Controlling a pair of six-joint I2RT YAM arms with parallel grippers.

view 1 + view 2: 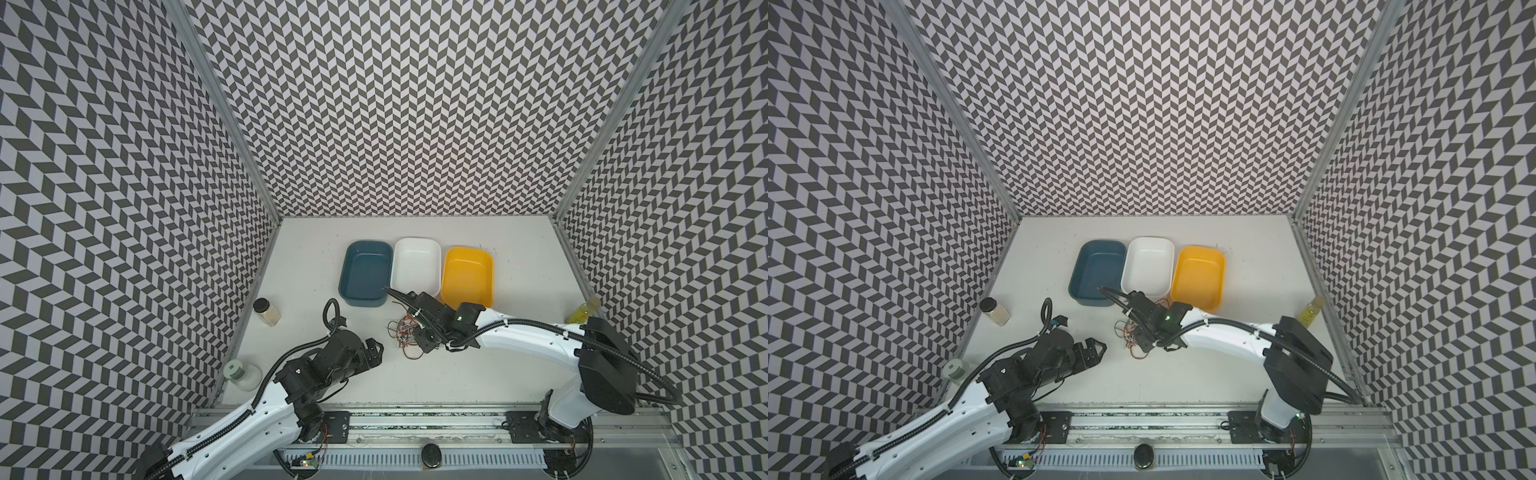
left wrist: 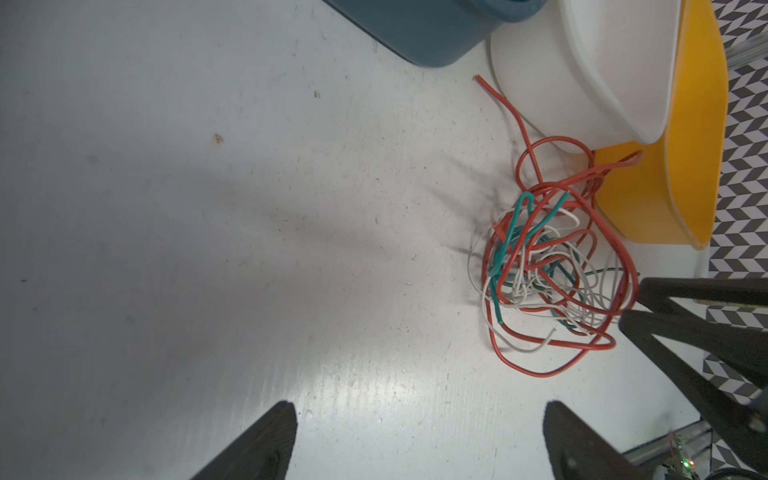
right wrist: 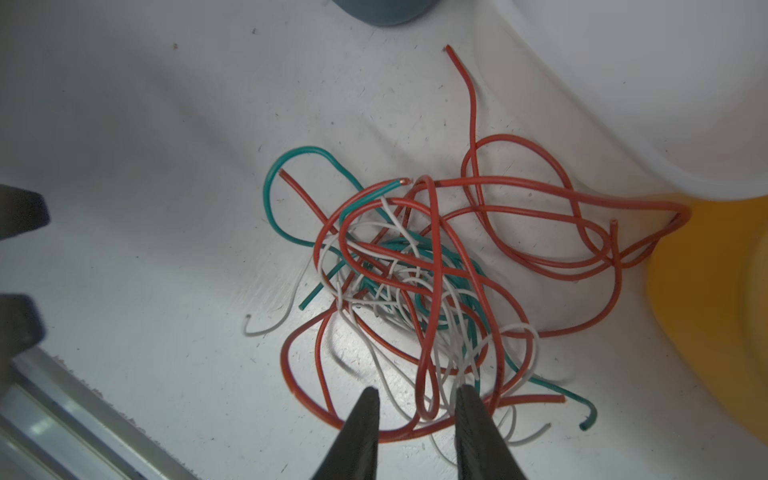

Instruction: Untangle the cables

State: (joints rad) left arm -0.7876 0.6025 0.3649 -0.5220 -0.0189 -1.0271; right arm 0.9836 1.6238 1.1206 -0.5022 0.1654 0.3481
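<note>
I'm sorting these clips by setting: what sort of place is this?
Probably a robot test booth, not a home: zigzag-patterned walls box in a white table, and two robot arms are mounted on a metal rail along its front edge.

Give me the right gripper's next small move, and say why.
Probably close the right gripper fully on the red and white loops between its fingers, then lift slightly. In the right wrist view its jaws straddle the near edge of the cables with a gap left, nothing pinched; the left gripper stands open, clear of the tangle.
</note>
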